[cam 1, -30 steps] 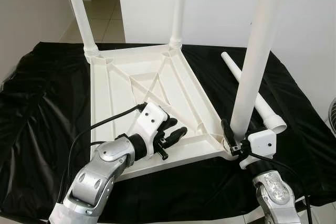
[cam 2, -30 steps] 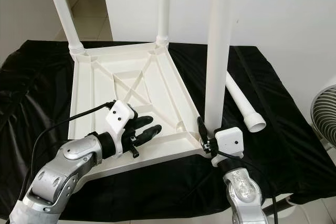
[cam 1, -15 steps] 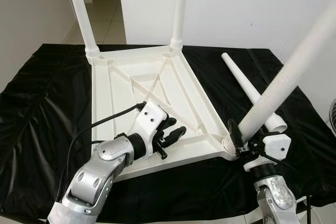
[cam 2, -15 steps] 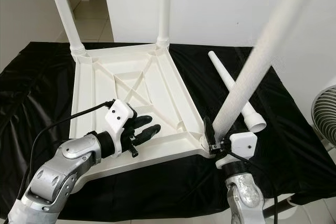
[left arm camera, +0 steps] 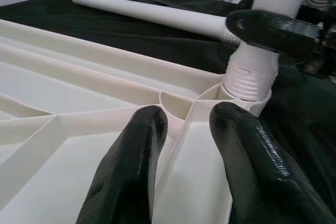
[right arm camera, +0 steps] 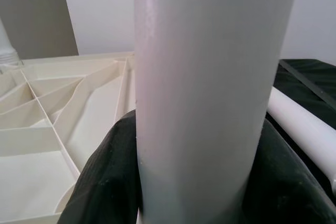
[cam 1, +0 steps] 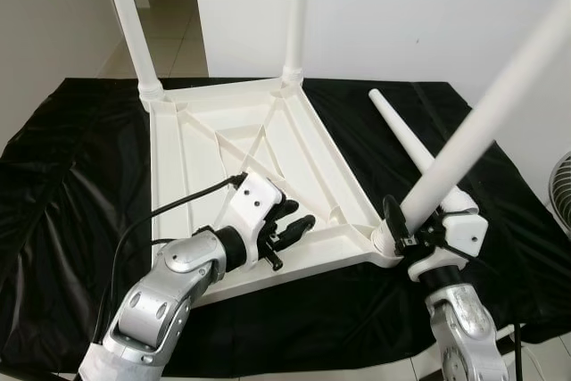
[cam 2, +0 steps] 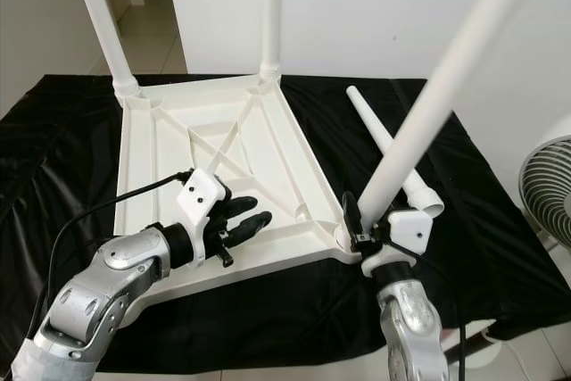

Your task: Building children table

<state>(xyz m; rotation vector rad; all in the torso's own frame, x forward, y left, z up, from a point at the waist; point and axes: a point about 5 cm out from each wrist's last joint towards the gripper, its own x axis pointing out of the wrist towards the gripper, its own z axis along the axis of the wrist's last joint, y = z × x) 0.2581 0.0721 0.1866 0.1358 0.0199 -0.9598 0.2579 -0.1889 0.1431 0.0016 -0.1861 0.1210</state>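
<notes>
A: Where's the table top (cam 1: 223,162)?
B: Upside down on the black cloth (cam 1: 62,220), two legs upright at its 11 (cam 1: 125,20) and 1 o'clock (cam 1: 294,6) corners.
A: And the right gripper (cam 1: 401,225)?
B: At the 5 o'clock corner, fingers clamped round a leaning leg (cam 1: 486,118) seated in that socket, tilted toward 2 o'clock.
A: The left gripper (cam 1: 290,225)?
B: Over the top's near rib, fingers (left arm camera: 131,166) slightly parted, holding nothing. A loose leg (cam 1: 406,136) lies on the cloth at 3 o'clock
</notes>
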